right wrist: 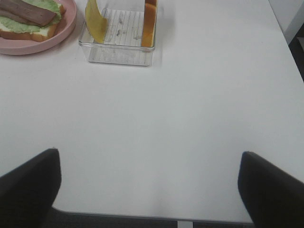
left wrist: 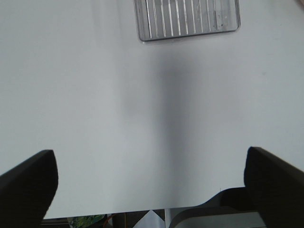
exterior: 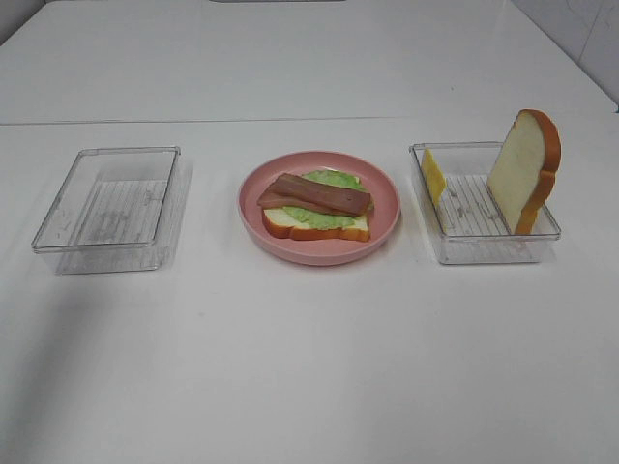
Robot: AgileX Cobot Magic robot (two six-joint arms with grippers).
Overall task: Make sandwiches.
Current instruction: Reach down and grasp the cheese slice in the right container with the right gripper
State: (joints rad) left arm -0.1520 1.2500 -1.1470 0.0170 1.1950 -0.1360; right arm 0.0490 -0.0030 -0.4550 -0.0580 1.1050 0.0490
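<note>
On the round pink plate (exterior: 387,220) in the middle lies a partial sandwich (exterior: 317,208): a bread slice, green lettuce and bacon strips on top; it also shows in the right wrist view (right wrist: 29,18). A second bread slice (exterior: 522,169) stands upright in the right clear tray (exterior: 484,246), with a yellow cheese slice (exterior: 432,175) leaning at the tray's left wall. Both show in the right wrist view, bread slice (right wrist: 149,21) and cheese slice (right wrist: 95,21). My left gripper (left wrist: 151,183) and right gripper (right wrist: 151,185) are open over bare table near its front edge, holding nothing. Neither arm appears in the exterior view.
An empty clear tray (exterior: 108,208) stands at the left, also seen in the left wrist view as the empty tray (left wrist: 187,20). White tabletop (exterior: 309,358) stretches in front of the plate and trays. The table's front edge lies close under both grippers.
</note>
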